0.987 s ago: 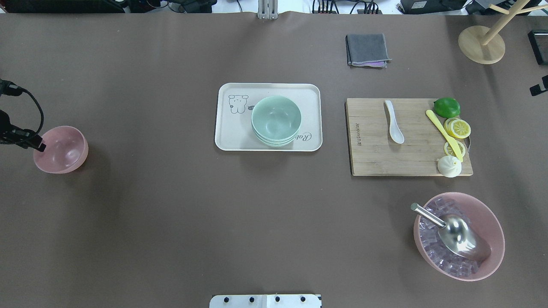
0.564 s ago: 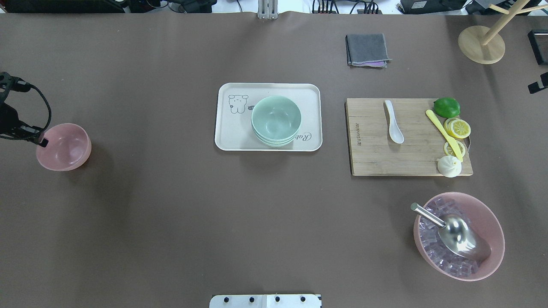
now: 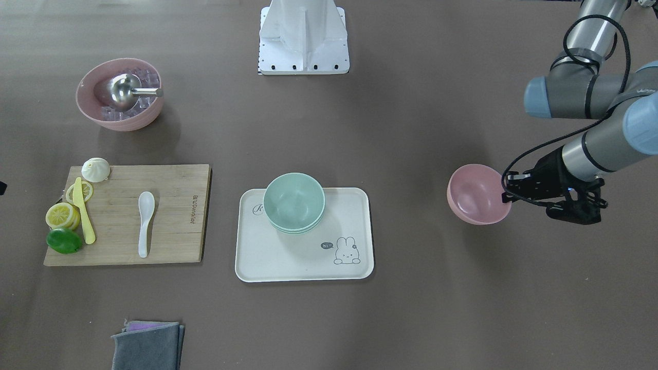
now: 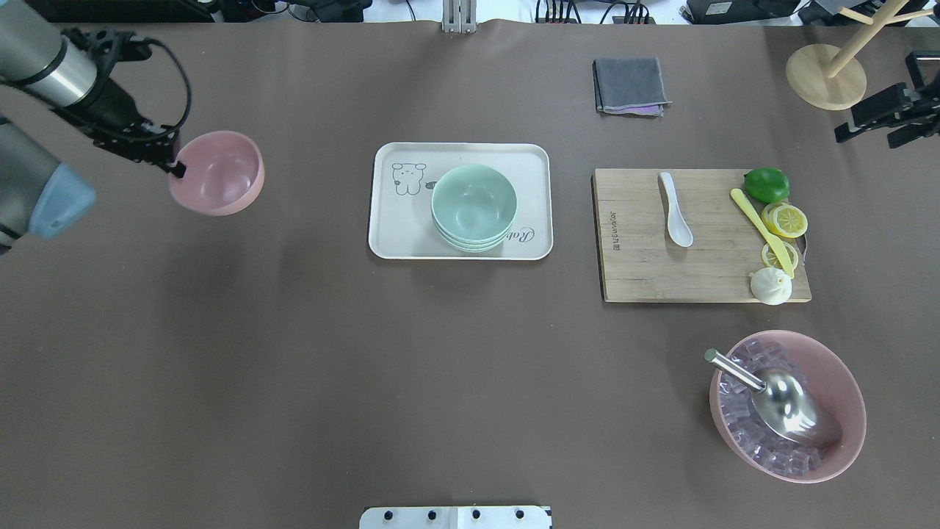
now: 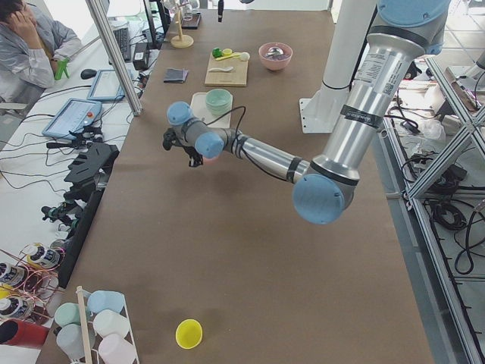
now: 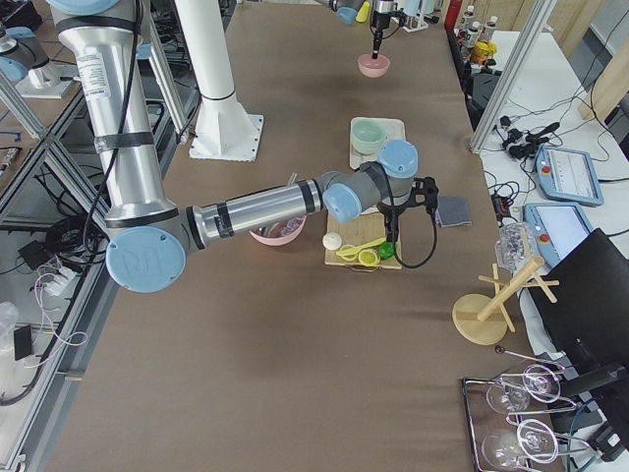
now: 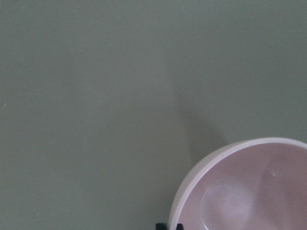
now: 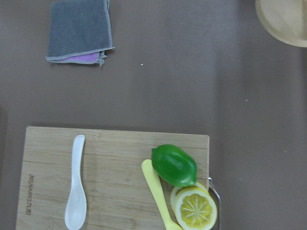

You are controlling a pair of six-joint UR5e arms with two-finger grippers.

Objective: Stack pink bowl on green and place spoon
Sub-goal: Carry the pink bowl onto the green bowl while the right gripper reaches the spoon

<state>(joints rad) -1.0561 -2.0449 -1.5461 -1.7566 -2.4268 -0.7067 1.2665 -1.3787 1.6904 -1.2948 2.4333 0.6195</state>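
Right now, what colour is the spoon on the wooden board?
White. The spoon shows best in the right wrist view, lying on the wooden board.

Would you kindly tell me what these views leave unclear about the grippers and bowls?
1. Right gripper: dark and small at the overhead view's right edge, opening unreadable; its wrist view shows no fingers.
2. Left gripper: left wrist view's bottom edge cuts off nearly all of it at the pink bowl's rim.
3. Green bowls: overhead, nested rims hide their count.
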